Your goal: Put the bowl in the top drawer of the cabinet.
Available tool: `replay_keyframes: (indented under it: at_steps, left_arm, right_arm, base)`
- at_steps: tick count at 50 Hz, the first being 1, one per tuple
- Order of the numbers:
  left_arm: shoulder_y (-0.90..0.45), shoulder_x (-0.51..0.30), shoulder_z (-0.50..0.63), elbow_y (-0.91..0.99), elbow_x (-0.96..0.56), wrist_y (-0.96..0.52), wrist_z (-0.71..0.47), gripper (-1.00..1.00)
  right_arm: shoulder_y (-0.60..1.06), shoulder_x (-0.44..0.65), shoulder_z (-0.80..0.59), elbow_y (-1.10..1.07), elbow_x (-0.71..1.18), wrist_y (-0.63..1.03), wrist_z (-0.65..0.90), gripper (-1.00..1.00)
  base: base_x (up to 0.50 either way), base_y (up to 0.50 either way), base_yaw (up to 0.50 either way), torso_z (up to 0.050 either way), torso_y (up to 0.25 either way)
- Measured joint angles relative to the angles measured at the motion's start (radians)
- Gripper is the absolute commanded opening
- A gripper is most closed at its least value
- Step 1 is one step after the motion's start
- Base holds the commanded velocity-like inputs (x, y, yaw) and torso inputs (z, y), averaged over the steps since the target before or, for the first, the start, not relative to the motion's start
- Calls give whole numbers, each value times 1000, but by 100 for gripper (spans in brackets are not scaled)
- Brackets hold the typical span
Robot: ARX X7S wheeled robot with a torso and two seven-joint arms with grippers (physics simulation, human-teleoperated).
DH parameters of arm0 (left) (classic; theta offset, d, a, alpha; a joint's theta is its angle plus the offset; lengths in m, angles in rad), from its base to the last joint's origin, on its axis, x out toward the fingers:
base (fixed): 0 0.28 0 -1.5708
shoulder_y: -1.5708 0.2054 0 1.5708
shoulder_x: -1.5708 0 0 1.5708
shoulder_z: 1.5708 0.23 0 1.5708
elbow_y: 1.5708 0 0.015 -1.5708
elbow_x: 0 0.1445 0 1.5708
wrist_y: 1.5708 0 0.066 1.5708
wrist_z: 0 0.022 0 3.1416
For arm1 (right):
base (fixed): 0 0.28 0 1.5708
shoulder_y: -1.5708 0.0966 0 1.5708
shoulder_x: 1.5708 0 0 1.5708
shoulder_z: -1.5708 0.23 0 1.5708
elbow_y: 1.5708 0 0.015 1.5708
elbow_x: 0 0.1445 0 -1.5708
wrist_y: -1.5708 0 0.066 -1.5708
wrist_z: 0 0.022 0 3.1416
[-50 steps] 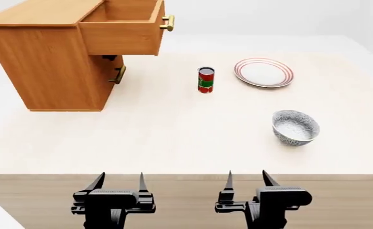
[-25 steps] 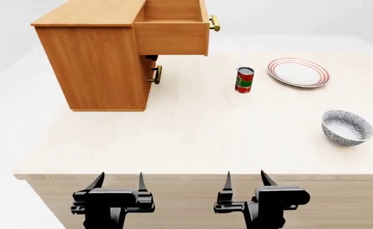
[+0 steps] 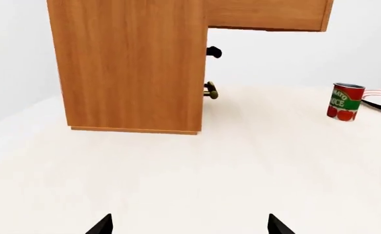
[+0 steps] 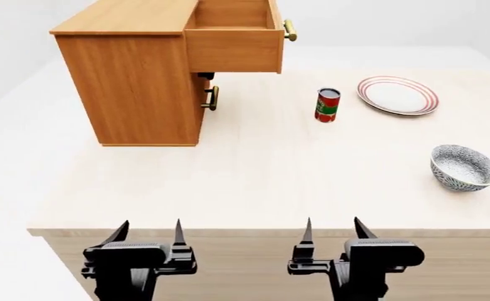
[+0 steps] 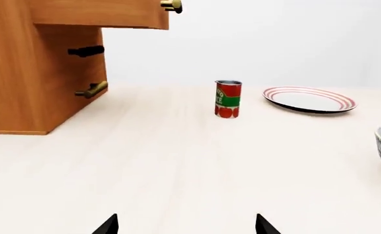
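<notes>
So the biggest thing in front of me was the cabinet, sitting at the far left of the pale table, orange-brown wood with a flat top. Its top drawer was pulled out toward the right, open and hanging over the table, brass handle at its end, and the lower drawer underneath was closed with its own brass handle sticking out. Over on the far right side was the white plate with red rings, lying flat. The bowl, grey-and-white speckled, stood upright near the right edge of the table, well apart from the cabinet and closer to me than the plate. Between the cabinet and the plate stood a red tomato can, upright. My left gripper and right gripper both hovered at the near edge of the table, jaws apart, holding nothing, neither one near the bowl. From my right wrist I could only catch the bowl's rim at the edge of view.
</notes>
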Motion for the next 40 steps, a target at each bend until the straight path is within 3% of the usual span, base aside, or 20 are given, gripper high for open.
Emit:
replay_keyframes:
  at_steps: [12,25,32,40]
  left_arm:
    - [-19,-58,-59,304,-150,-242,-30,100]
    - [-244,-126,-166,527,-409,-559,-85,100]
    - [-451,-154,-212,545,-555,-714,-117,100]
    - [-670,-185,-216,510,-637,-812,-126,100]
  right_arm:
    - [37,51,29,-360,64,353,38,100]
    - [360,82,165,-686,247,922,47,100]
    - [619,150,271,-732,546,1156,177,100]
    - [905,279,284,-668,931,1275,399,100]
  base:
    - [0,0,0,0,0]
    - [0,0,0,0,0]
    - [5,0,0,0,0]
    - [122,0,0,0,0]
